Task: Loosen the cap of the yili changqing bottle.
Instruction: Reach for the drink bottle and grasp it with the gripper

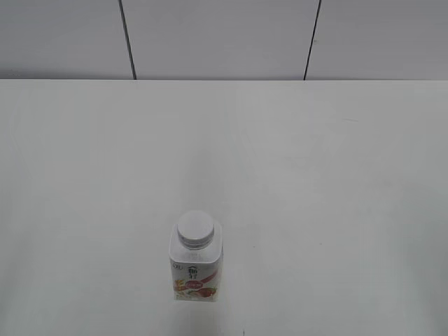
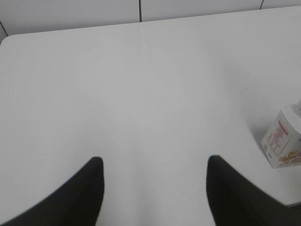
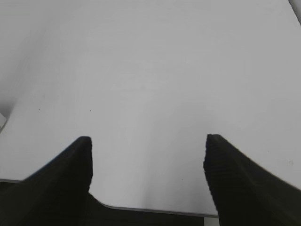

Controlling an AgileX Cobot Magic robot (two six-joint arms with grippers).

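The bottle (image 1: 196, 266) stands upright on the white counter (image 1: 315, 175), close to the counter's near edge in the exterior view. The cap (image 1: 194, 229) sits on the bottle's neck, flat top up. A red-and-orange label faces the camera on the bottle's front. Neither arm appears in the exterior view. In the left wrist view, the left pincer (image 2: 155, 181) is spread wide over bare counter, holding nothing, well apart from the bottle, which shows at the right edge of that view. In the right wrist view, the right pincer (image 3: 148, 162) is likewise spread wide and holds nothing; only a sliver of the bottle shows at the left edge of that view.
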